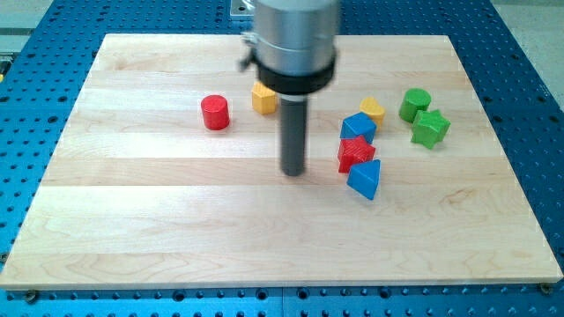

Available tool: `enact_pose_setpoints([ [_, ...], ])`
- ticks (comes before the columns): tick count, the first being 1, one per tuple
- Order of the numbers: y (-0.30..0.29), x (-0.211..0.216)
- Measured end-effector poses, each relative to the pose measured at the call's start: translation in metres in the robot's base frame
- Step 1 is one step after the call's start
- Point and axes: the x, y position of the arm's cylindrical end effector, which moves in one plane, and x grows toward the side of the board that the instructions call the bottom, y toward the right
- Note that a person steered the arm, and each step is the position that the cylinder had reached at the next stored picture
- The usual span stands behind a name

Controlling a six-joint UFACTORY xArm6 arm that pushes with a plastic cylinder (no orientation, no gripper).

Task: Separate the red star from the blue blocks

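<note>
Red star [355,153] sits flat, touching 2 blue blocks [359,127].

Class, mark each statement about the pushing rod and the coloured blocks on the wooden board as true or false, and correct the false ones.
1. The red star block sits between two blue blocks. True: the upper blue block and the blue triangular block flank it closely.
2. My tip is at the view's right of the red star block. False: it is at its left, apart from it.
3. The red cylinder block touches the red star block. False: it stands far off at the view's left.
4. The green star block lies just below the green cylinder block. True.
</note>
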Motion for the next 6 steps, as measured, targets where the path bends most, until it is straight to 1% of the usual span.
enact_pose_setpoints([
  [1,0.031,-0.015],
  [2,0.065,-0.014],
  [3,0.065,0.015],
  [4,0.106,0.006],
  [5,0.127,-0.011],
  [6,0.127,-0.020],
])
